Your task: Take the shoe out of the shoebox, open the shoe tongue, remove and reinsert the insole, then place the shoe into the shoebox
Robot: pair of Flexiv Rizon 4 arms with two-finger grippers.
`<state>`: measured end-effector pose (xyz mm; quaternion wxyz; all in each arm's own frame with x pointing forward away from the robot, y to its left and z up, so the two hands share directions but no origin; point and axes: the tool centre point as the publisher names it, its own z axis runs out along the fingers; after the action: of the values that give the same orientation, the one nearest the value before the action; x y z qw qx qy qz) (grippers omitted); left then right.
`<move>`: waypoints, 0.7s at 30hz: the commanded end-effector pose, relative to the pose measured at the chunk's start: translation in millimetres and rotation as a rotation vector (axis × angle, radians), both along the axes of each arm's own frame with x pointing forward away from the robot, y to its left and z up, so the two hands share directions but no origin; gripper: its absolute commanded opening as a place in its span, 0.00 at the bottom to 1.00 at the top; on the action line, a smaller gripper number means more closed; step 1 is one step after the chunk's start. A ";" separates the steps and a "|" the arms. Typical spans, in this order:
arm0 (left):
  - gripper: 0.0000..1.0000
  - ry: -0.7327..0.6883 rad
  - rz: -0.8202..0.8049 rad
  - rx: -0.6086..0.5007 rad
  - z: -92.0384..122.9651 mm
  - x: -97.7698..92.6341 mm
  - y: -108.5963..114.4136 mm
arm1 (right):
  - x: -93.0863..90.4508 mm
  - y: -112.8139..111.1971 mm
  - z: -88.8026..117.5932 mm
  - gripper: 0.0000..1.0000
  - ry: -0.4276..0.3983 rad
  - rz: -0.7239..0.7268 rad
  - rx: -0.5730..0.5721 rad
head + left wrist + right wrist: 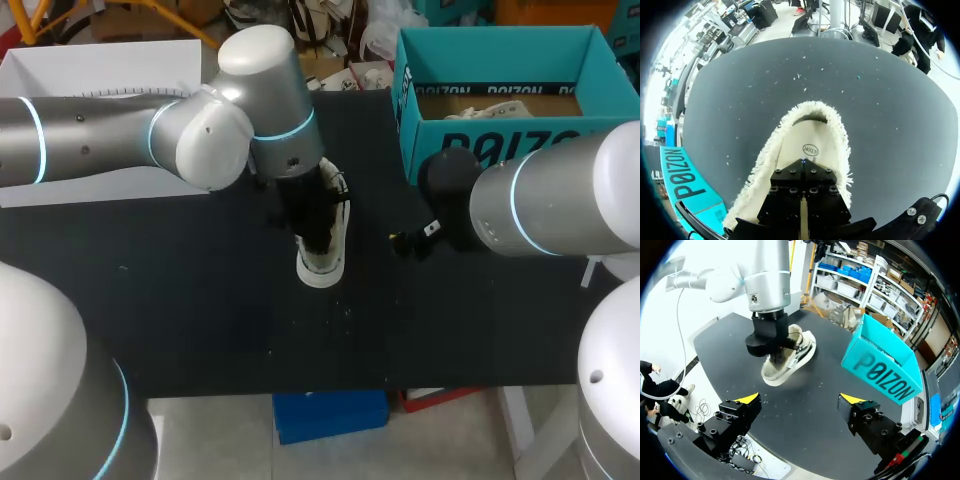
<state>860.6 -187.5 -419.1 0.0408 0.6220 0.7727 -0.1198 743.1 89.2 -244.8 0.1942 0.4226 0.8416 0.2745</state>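
Head view looks down; both wrist views, left closest, share shoe (324, 262).

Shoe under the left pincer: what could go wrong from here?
The shoe lies free on the table, with only the left pincer at it: it may slide or tip. The right pincer hangs open, apart from it, so nothing braces it. The insole could drag the whole shoe along when pulled.

Bright, even overhead light; faint soft shadows, little glare.
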 end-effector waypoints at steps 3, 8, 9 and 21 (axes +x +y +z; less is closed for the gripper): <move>0.00 -0.006 -0.003 0.001 -5.2 3.4 -4.1 | -0.3 1.6 -0.4 1.00 -0.001 -0.003 -0.002; 0.00 -0.013 -0.002 -0.002 1.1 1.4 -1.7 | -0.3 1.6 -0.4 1.00 -0.001 -0.003 -0.002; 0.00 -0.014 -0.001 -0.005 4.9 0.3 -0.7 | -0.3 1.6 -0.4 1.00 -0.001 -0.003 -0.002; 0.00 -0.021 0.088 -0.195 83.5 7.8 33.2 | -0.3 1.6 -0.4 1.00 -0.001 -0.003 -0.002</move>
<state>875.1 -186.2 -363.8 0.0819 0.5915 0.7855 -0.1625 743.1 89.2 -244.8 0.1942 0.4226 0.8416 0.2745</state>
